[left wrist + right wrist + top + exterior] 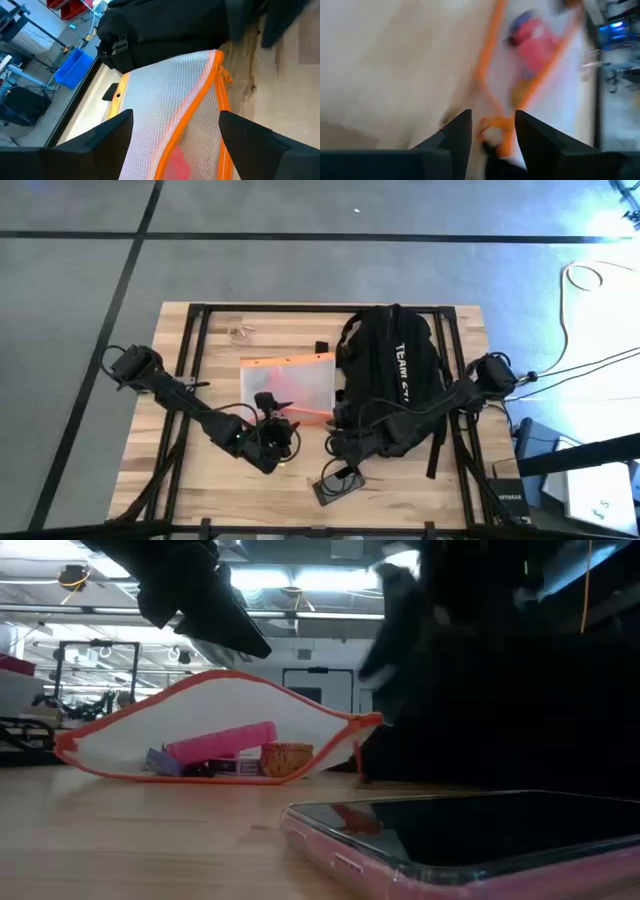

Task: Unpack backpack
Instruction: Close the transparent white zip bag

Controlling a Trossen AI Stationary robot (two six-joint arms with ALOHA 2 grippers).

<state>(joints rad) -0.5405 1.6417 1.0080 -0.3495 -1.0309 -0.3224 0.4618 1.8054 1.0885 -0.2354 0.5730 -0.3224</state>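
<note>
The backpack point(392, 370) is lying at the table's far right, with a mesh pouch point(290, 385) already out just to its left and a phone point(337, 483) at the near edge. The left gripper point(272, 432) is hovering with fingers spread wide over the pouch's near end, gripping nothing. The right gripper point(491, 131) is hanging near the pouch's orange pull, its fingers narrowly parted and empty. Judging by this, the pouch is being opened to be emptied; next, a gripper probably needs to reach into the pouch for the things inside.

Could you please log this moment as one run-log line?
backpack on table | mesh pouch out beside it | phone at front edge | left hand open over pouch | right hand open at pouch's corner
</note>
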